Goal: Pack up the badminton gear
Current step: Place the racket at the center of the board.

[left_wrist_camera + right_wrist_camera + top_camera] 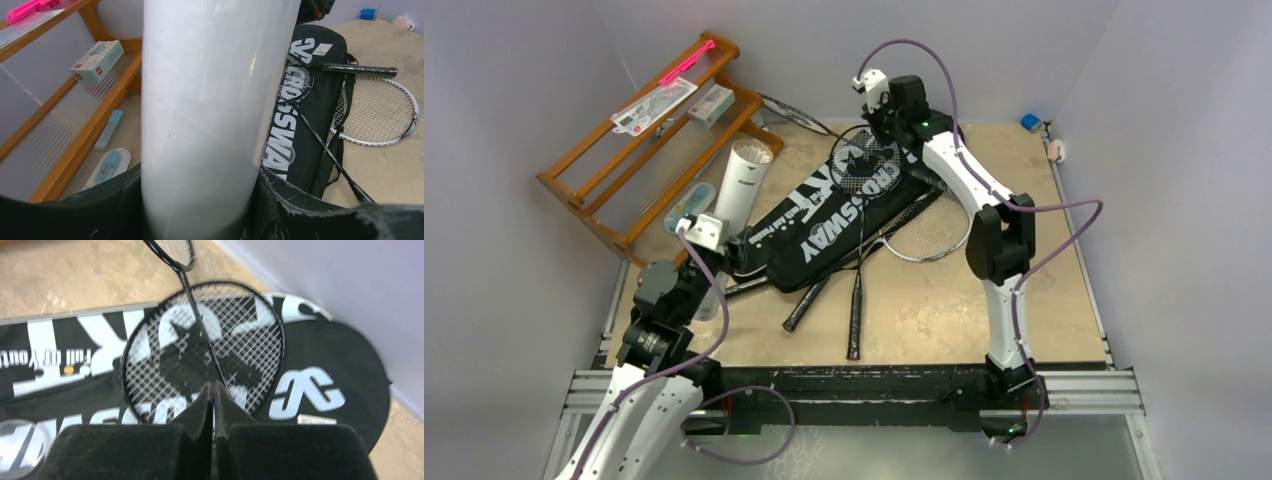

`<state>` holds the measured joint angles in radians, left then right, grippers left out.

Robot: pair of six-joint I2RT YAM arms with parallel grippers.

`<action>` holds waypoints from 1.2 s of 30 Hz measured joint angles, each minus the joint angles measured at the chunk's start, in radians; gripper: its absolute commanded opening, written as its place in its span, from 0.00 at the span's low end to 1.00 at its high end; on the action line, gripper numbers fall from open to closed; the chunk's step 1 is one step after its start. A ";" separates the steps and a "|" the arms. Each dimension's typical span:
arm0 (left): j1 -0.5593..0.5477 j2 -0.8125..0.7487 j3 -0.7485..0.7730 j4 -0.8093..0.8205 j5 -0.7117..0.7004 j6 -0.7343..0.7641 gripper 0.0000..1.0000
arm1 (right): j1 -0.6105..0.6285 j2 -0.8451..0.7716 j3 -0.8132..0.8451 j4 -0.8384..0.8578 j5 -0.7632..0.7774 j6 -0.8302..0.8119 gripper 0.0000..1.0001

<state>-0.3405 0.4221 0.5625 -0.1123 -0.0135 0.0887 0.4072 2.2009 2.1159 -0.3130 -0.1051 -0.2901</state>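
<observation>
My left gripper (721, 240) (200, 187) is shut on the lower end of the long white tube (742, 180) (210, 100), which points upward. Two black covers, "SPORT" (824, 195) (60, 355) and "CROSSWAY" (849, 232) (295, 125), lie overlapping mid-table. A black-framed racket head (864, 160) (200, 350) lies on them. My right gripper (873, 130) (214, 386) hovers over it, shut on a thin black racket shaft (197, 310) whose head (792, 108) points at the rack. A white-framed racket (934, 235) (380, 110) lies beside the covers. Shuttlecocks show in the tube's open top.
The orange-brown wooden rack (639, 150) (85, 135) stands at the back left with small packets (654, 105) and a pink stick (686, 62). Black racket handles (856, 315) stick out toward the near edge. A small blue thing (1031, 122) sits at the back right corner.
</observation>
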 measured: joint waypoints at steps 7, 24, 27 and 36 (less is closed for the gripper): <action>0.007 0.000 0.000 0.000 0.010 -0.001 0.38 | -0.002 -0.178 -0.345 0.029 -0.027 0.020 0.06; 0.011 -0.008 -0.004 0.009 0.050 -0.003 0.38 | -0.144 -0.270 -0.584 0.001 0.094 -0.132 0.69; 0.011 -0.005 -0.005 0.012 0.055 -0.003 0.38 | -0.196 -0.245 -0.560 -0.018 0.092 -0.167 0.67; 0.011 -0.004 -0.005 0.019 0.054 -0.003 0.39 | -0.214 -0.122 -0.465 -0.114 0.011 -0.231 0.67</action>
<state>-0.3294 0.4179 0.5579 -0.0937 0.0406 0.0856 0.1932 2.0785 1.6505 -0.4271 -0.0944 -0.5213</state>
